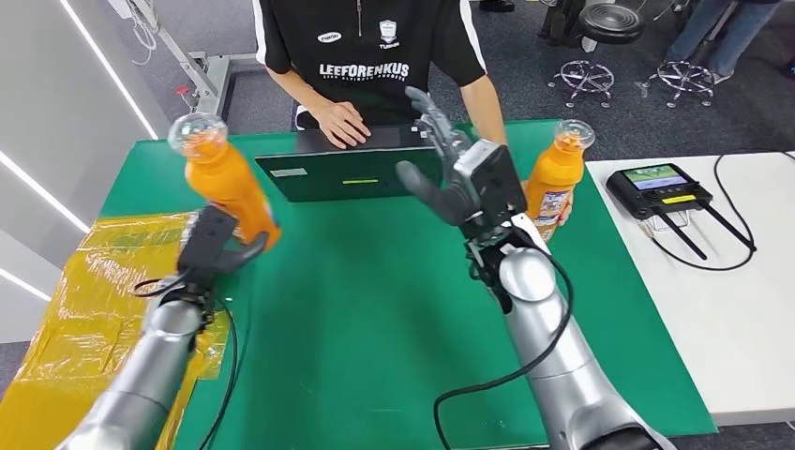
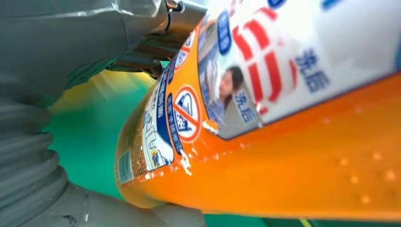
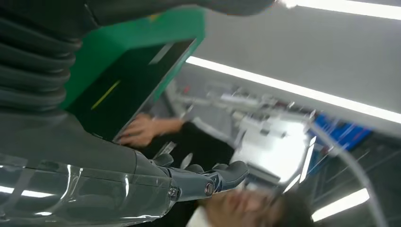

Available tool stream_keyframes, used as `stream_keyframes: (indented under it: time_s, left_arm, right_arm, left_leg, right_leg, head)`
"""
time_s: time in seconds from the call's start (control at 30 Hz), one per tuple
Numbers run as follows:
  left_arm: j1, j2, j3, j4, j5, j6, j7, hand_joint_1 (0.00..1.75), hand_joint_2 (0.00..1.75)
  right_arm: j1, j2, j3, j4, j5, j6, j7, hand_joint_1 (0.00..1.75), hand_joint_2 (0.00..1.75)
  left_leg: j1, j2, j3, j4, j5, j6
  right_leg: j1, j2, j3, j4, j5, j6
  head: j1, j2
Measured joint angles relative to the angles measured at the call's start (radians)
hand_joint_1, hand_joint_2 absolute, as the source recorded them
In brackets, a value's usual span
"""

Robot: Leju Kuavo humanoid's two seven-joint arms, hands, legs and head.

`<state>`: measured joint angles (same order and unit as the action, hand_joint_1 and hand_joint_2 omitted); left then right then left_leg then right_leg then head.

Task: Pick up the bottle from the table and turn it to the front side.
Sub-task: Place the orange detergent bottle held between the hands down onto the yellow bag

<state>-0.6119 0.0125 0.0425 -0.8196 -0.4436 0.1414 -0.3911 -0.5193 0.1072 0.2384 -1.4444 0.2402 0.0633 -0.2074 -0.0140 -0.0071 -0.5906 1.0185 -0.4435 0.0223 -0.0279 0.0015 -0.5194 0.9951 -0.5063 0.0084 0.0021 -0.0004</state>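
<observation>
Gripping an orange plastic bottle with a clear cap (image 1: pixel 225 178) around its lower body, the robot's left hand (image 1: pixel 214 246) holds it lifted clear of the green table (image 1: pixel 356 309), tilted, on the left side; its printed label (image 2: pixel 283 61) shows in the left wrist view. The right hand (image 1: pixel 450 169) is raised over the middle, fingers spread and holding nothing, just left of a second orange bottle (image 1: pixel 555 178) standing upright. At the far edge, a person's hand (image 1: pixel 339 122) rests on a dark laptop (image 1: pixel 347 173).

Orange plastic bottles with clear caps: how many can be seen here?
2. One orange plastic bottle is lifted off the green table, held by the robot's left hand. The other bottle stands upright on the table, behind the raised, empty right hand.
</observation>
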Motion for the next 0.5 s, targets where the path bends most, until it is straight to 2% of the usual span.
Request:
stream_keyframes:
  time_s: [0.07, 0.17, 0.27, 0.4, 0.5]
  left_arm:
    - [0.033, 0.081, 0.101, -0.052, -0.045, -0.003, 0.017, 1.75, 1.75]
    - [0.084, 0.156, 0.238, -0.138, -0.079, -0.039, 0.023, 1.75, 1.75]
    - [0.116, 0.187, 0.335, -0.196, -0.109, -0.060, 0.026, 1.75, 1.75]
    - [0.145, 0.203, 0.392, -0.242, -0.134, -0.045, 0.047, 1.75, 1.75]
    - [0.207, 0.252, 0.466, -0.296, -0.154, -0.034, 0.100, 1.75, 1.75]
  right_arm:
    - [0.065, -0.046, -0.072, -0.043, 0.010, 0.000, 0.008, 0.00, 0.00]
    - [0.150, -0.095, -0.165, -0.084, 0.000, 0.016, 0.000, 0.00, 0.00]
    - [0.193, -0.117, -0.219, -0.106, 0.005, 0.027, -0.005, 0.00, 0.00]
    - [0.221, -0.129, -0.246, -0.126, 0.020, 0.006, 0.016, 0.00, 0.00]
    - [0.292, -0.152, -0.290, -0.153, 0.003, -0.024, 0.027, 0.00, 0.00]
  left_leg:
    - [0.000, 0.001, 0.000, 0.000, 0.000, 0.000]
    - [0.000, 0.001, -0.002, 0.000, -0.001, 0.000]
    - [0.000, 0.001, -0.004, 0.000, -0.001, 0.000]
    - [0.000, 0.001, -0.004, 0.000, -0.001, 0.000]
    - [0.000, 0.003, -0.004, 0.000, -0.001, 0.000]
  right_leg:
    - [0.000, 0.001, -0.001, 0.000, 0.000, 0.000]
    - [0.000, 0.001, -0.002, -0.001, -0.001, -0.001]
    - [0.000, 0.001, -0.004, -0.001, -0.001, -0.001]
    - [0.000, 0.001, -0.004, -0.001, -0.001, -0.001]
    - [0.000, 0.003, -0.004, -0.001, -0.001, -0.001]
  head:
    - [0.000, 0.000]
    - [0.000, 0.000]
    - [0.000, 0.000]
    - [0.000, 0.000]
    - [0.000, 0.000]
